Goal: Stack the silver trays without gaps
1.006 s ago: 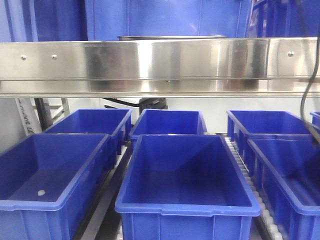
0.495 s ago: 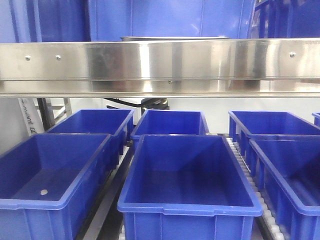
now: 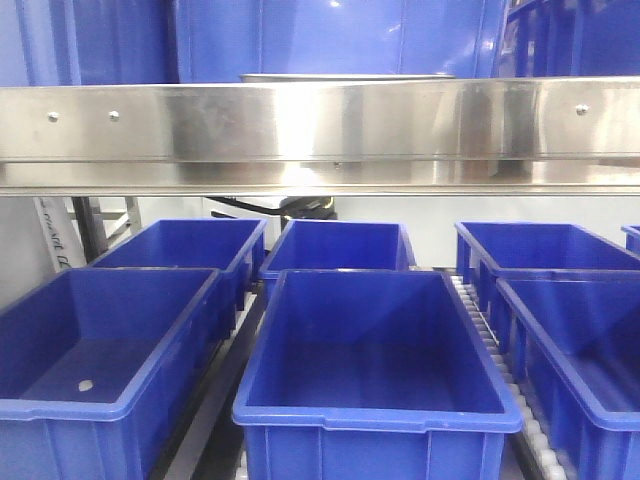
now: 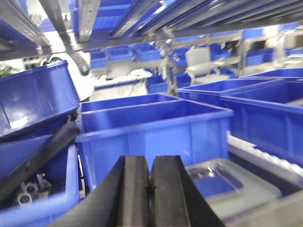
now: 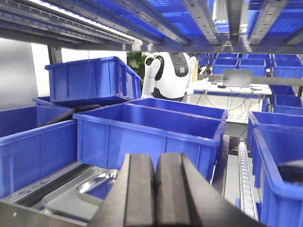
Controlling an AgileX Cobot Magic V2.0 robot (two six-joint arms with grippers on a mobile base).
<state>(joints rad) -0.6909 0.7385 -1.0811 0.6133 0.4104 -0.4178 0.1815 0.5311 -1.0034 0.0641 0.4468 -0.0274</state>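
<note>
A silver tray [image 4: 232,184] lies low on the right in the left wrist view, just right of my shut, empty left gripper [image 4: 150,189]. In the right wrist view a silver tray [image 5: 78,195] lies low on the left, in front of a blue bin [image 5: 147,135], just left of my shut, empty right gripper [image 5: 155,189]. In the front view only the thin edge of a silver tray [image 3: 345,76] shows above the long steel rail [image 3: 320,125]. Neither gripper shows in the front view. I cannot tell whether the views show the same tray.
Several deep blue bins [image 3: 375,350] stand in rows under the rail, with roller tracks [image 3: 485,320] between them. A blue bin [image 4: 151,125] stands right ahead of the left gripper, and a tilted one [image 4: 33,97] to its left. Shelf rails [image 5: 142,28] run overhead.
A dark cable or arm part at the right edge of the front view one second ago is gone. The view has shifted slightly. The bins and the tray edge stand as before.
</note>
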